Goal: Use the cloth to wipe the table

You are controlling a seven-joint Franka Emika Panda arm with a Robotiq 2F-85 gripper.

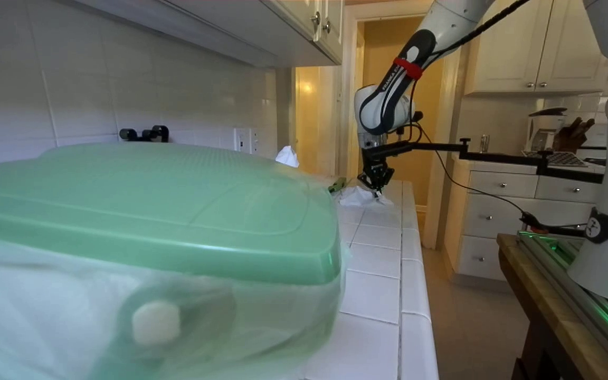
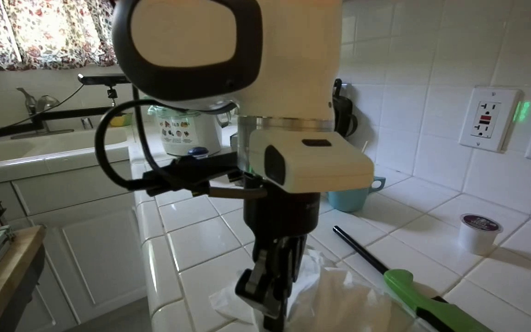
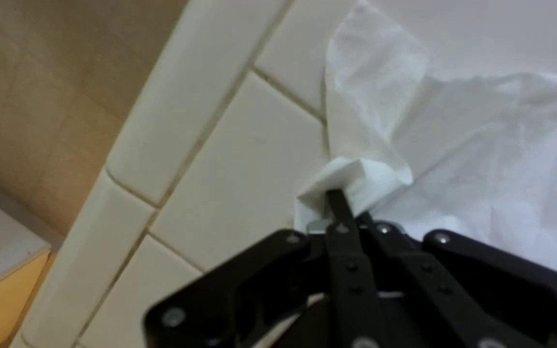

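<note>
The white tiled table (image 1: 372, 295) runs away from the camera in an exterior view; its tiles also show in an exterior view (image 2: 205, 230) and in the wrist view (image 3: 244, 164). A thin white crumpled cloth (image 3: 481, 169) lies spread on the tiles, and shows in both exterior views (image 1: 355, 197) (image 2: 339, 297). My gripper (image 3: 348, 203) points down at table level, near the counter's front edge. Its fingers are closed together on a bunched fold of the cloth. The gripper also shows in both exterior views (image 1: 377, 194) (image 2: 275, 318). The fingertips are partly hidden by the fold.
A green-handled lighter (image 2: 431, 299) lies beside the cloth. A small white cup with a dark lid (image 2: 479, 234) and a blue mug (image 2: 349, 200) stand near the tiled wall. A large green-lidded box (image 1: 177, 211) fills the near counter. The counter edge (image 3: 177, 101) drops to the floor.
</note>
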